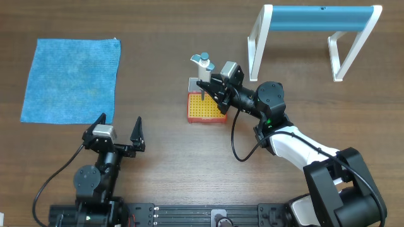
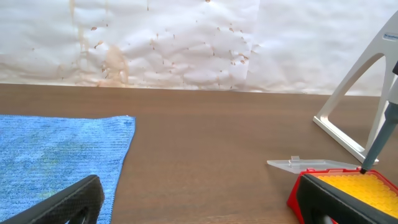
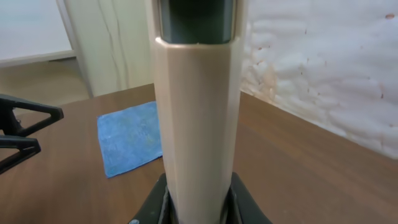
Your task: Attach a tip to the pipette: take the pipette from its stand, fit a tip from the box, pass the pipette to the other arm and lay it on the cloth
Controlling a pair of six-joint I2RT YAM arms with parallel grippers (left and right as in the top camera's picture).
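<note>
My right gripper [image 1: 211, 83] is shut on the white pipette [image 1: 203, 70], held upright above the red tip box [image 1: 205, 108] with its yellow tip rack. The pipette's body [image 3: 198, 106] fills the middle of the right wrist view. In the left wrist view the pipette's grey shaft [image 2: 380, 134] comes down to the yellow rack of the tip box [image 2: 346, 190], its end touching or just above the rack. The blue cloth [image 1: 72, 81] lies flat at the far left. My left gripper [image 1: 120, 133] stands open near the front left, with nothing between its fingers.
The white and blue pipette stand [image 1: 315, 34] is at the back right. The tip box's clear lid [image 2: 305, 164] lies open behind the box. Bare wooden table runs between the cloth and the box.
</note>
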